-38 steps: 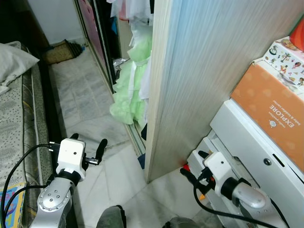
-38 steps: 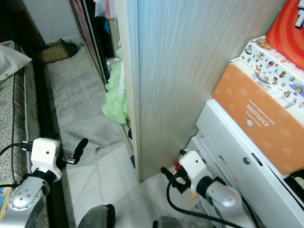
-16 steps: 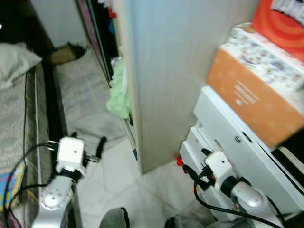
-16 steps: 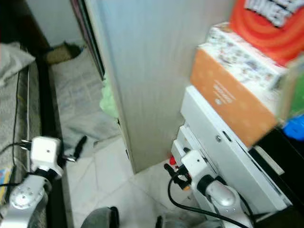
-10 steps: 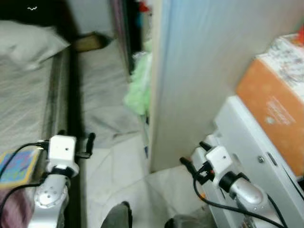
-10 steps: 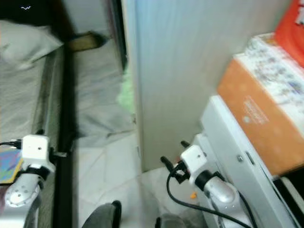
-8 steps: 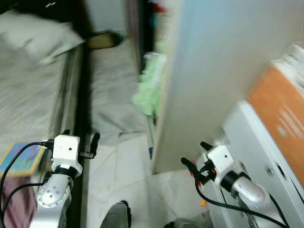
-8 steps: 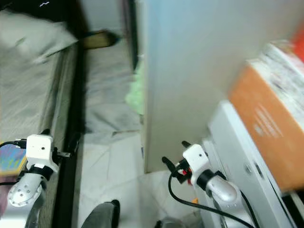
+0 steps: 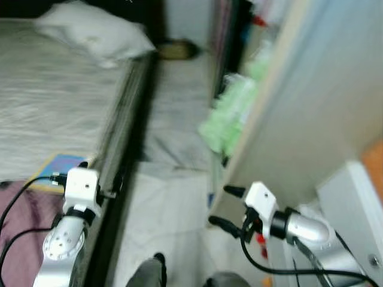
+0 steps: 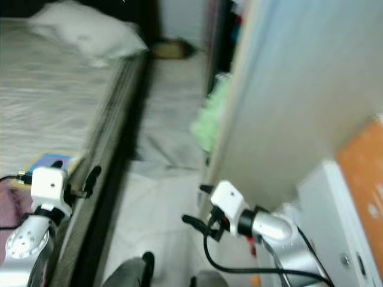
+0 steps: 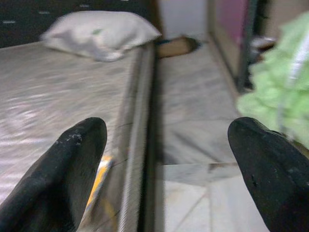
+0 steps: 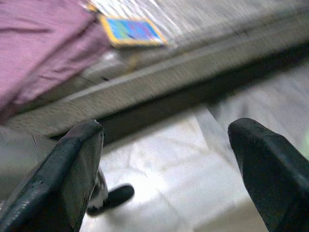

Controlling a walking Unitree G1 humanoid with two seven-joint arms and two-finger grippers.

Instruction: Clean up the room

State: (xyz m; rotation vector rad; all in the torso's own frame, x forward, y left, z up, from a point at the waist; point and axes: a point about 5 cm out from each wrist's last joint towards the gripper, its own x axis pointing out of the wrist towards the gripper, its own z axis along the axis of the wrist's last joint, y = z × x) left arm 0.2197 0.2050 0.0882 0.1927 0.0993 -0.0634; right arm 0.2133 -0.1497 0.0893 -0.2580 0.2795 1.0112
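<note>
While both hands gape, a soft rumpled pillow (image 9: 96, 33) tops the bed (image 9: 48, 107).

A thin book (image 9: 55, 171) with a blue cover and yellow border lies flat on the bed (image 9: 54, 113), close to the mattress edge. Just beside it, a purple cloth (image 12: 38, 53) is spread in loose folds over the same end of the bed. A white pillow (image 9: 96, 33) rests at the far end. Pale green clothes (image 9: 230, 116) bulge from the open wardrobe (image 9: 311, 101) toward the floor (image 9: 173, 203).
</note>
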